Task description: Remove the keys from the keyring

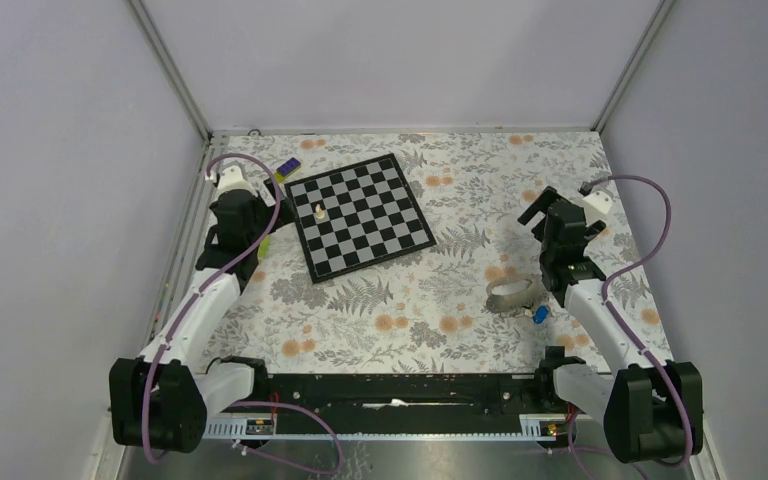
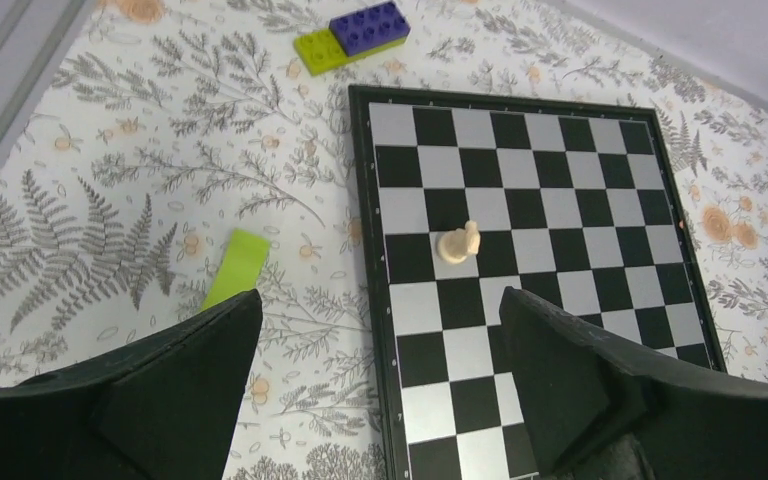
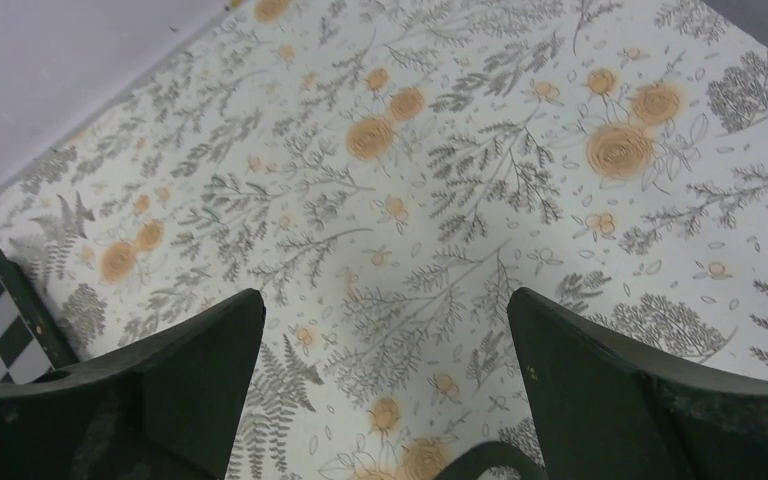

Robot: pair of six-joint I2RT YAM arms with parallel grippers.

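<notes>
Lying beside tape roll [image 1: 508,293], keyring [image 1: 539,314] well apart from right fingers [image 3: 160,400].

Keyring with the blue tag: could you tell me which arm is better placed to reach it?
Probably the right: the keyring lies beside the right arm, by the tape roll; the left gripper is beyond the chessboard.

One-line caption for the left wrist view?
Open left gripper hovers over the chessboard edge, white chess piece ahead.

Floral table [image 1: 440,300] carries chessboard [image 1: 360,215], tape roll [image 1: 508,294], keyring [image 1: 539,314], bricks [image 2: 355,36], green strip [image 2: 235,267].
</notes>
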